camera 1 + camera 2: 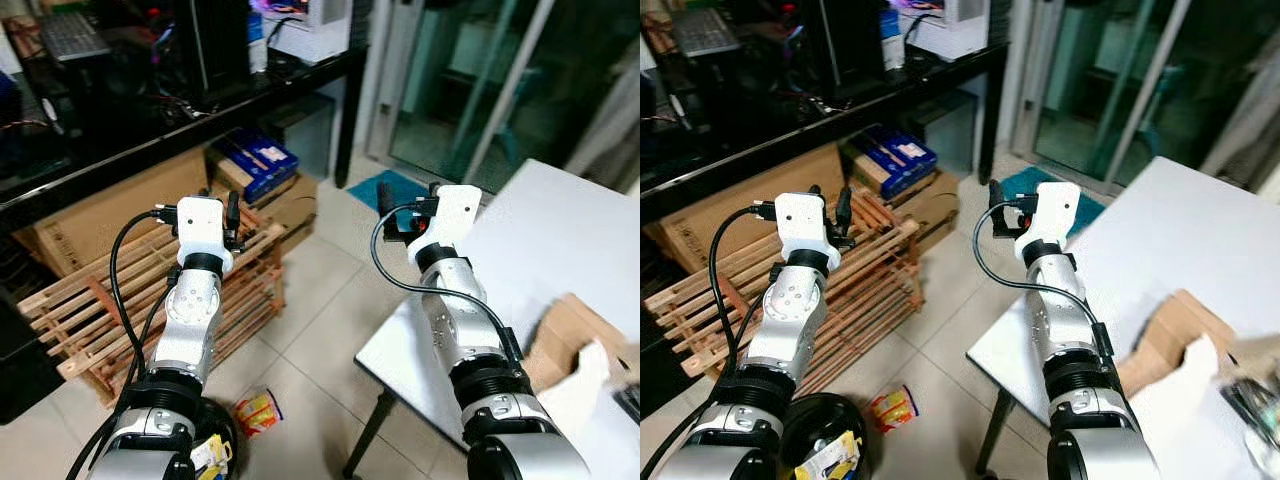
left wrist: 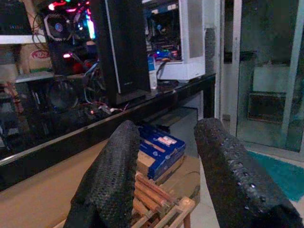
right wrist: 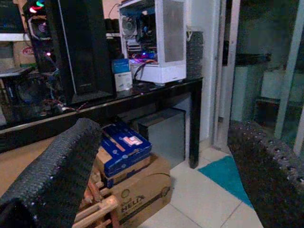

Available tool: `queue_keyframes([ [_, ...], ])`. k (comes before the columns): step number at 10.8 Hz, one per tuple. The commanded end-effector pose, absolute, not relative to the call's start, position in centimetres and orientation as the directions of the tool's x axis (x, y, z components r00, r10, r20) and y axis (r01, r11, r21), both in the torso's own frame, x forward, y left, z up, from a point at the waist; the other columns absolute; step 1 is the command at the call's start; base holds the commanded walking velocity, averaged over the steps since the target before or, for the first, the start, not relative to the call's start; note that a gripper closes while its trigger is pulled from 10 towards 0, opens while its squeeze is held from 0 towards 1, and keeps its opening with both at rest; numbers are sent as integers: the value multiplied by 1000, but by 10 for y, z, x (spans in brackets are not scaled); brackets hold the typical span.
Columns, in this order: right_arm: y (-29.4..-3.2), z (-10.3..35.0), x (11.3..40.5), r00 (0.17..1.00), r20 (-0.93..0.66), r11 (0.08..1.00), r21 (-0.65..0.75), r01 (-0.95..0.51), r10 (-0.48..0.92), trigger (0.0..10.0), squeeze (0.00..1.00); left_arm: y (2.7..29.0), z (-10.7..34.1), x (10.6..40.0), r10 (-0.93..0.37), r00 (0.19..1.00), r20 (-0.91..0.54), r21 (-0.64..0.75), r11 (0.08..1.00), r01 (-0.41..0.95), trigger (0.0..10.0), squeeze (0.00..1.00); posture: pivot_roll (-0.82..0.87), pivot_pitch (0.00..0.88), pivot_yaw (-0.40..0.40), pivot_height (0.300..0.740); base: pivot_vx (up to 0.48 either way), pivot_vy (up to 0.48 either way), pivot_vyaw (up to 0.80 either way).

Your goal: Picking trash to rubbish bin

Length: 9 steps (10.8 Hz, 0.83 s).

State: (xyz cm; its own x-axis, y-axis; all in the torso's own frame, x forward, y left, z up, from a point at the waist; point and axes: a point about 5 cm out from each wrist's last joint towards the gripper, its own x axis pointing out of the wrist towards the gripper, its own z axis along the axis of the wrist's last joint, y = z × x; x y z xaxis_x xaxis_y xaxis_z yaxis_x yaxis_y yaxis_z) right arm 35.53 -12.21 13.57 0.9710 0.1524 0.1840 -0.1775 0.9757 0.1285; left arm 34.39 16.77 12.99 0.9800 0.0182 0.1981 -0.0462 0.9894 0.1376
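A crumpled yellow and red snack wrapper (image 1: 258,410) lies on the tiled floor between my arms. Beside it, at the bottom left, stands the round black rubbish bin (image 1: 805,412) with a yellow wrapper (image 1: 830,455) inside. Both arms are raised well above the floor. My left gripper (image 1: 226,214) is open over the wooden rack, and its fingers (image 2: 114,180) hold nothing. My right gripper (image 1: 408,196) is open wide near the white table's corner, with nothing between its fingers (image 3: 57,175).
A slatted wooden rack (image 1: 90,300) stands on the left below a black desk (image 1: 180,135) loaded with computers. Cardboard and blue boxes (image 1: 258,162) sit under the desk. A white table (image 1: 560,225) with a torn cardboard box (image 1: 560,335) is on the right. A teal mat (image 1: 385,183) lies by the glass door.
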Motion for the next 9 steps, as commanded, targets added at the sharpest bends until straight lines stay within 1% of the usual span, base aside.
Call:
queue_keyframes([
  [1, -121, 138, 357, 968, 192, 974, 127, -185, 159, 10000, 0, 169, 129, 344, 22, 981, 194, 135, 990, -49, 10000, 0, 61, 0, -27, 740, 0, 0, 0],
  [3, -124, 137, 356, 970, 188, 976, 125, -176, 151, 10000, 0, 164, 129, 345, 14, 982, 191, 127, 991, -39, 10000, 0, 58, 0, -25, 740, 0, 0, 0],
  [9, -123, 136, 357, 972, 178, 977, 123, -173, 150, 10000, 0, 166, 129, 345, 23, 982, 188, 115, 992, -45, 10000, 0, 60, 0, -23, 740, 0, 0, 0],
])
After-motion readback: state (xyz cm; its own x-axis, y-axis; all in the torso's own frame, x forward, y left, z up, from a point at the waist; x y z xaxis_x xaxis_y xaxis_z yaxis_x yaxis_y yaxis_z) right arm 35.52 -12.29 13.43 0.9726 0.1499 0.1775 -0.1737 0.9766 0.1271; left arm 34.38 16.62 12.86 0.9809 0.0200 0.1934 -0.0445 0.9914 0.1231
